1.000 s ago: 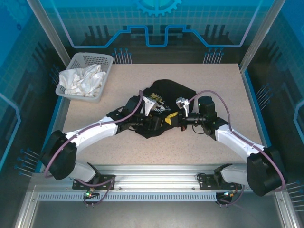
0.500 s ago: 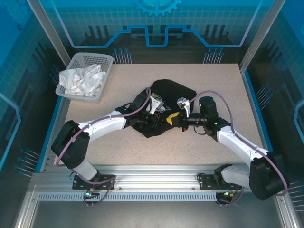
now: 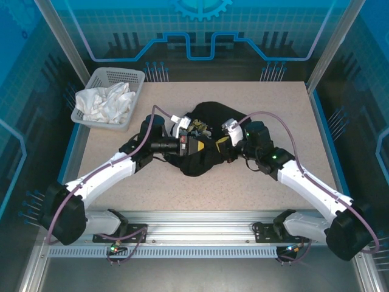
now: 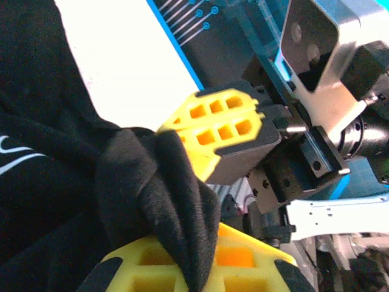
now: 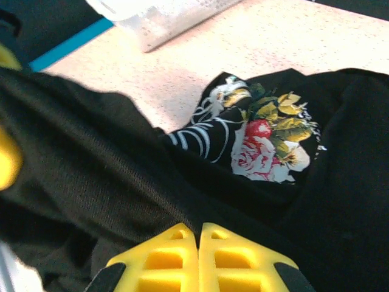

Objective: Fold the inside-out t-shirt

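Observation:
The inside-out t-shirt [image 3: 209,115] lies bunched in a black heap at the middle of the table, a bit of its flower print [image 5: 262,139] facing up. My left gripper [image 3: 196,145] has come in from the left and is shut on a twisted fold of the shirt [image 4: 155,194], which is pinched between its yellow fingers [image 4: 255,261]. Close beside it on the right, my right gripper [image 3: 222,143] is shut on the same black fabric [image 5: 91,176]. The right gripper's yellow fingertips [image 4: 219,121] show in the left wrist view, against the fold.
A grey basket [image 3: 135,78] holding a white cloth [image 3: 104,102] stands at the table's back left corner. Bare tabletop [image 3: 285,109] surrounds the shirt. Blue cell walls and metal posts enclose the table.
The left gripper closed on the shirt fold. The left arm swung outward to the left, its gripper now higher above the table. The right gripper shifted slightly up and left, still shut.

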You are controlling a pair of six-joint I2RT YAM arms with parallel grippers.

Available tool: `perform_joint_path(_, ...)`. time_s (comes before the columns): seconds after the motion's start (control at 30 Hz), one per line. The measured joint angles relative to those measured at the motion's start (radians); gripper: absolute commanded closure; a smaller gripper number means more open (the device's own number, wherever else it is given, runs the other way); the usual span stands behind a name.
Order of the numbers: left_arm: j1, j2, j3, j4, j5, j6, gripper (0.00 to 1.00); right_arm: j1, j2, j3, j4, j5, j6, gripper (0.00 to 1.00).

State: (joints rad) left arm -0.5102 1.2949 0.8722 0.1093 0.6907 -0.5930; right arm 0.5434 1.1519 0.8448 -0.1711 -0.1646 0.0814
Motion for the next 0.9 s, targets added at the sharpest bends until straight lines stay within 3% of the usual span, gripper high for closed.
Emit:
perform_joint_path(0.2,0.005,0.000,-0.027,0.122,0.040,-0.171,1.00,0.013,0.100,0.167,-0.166,0.147,0.031,0.72)
perform_joint_path(0.4,0.005,0.000,-0.027,0.151,0.013,-0.241,1.00,0.024,-0.013,0.141,-0.265,0.179,0.005,0.51)
perform_joint_path(0.6,0.005,0.000,-0.027,0.151,-0.006,-0.257,1.00,0.150,-0.204,0.019,-0.216,0.123,-0.015,0.47)
perform_joint_path(0.9,0.005,0.000,-0.027,0.151,-0.006,-0.270,1.00,0.246,-0.087,-0.081,-0.074,0.199,0.050,0.46)
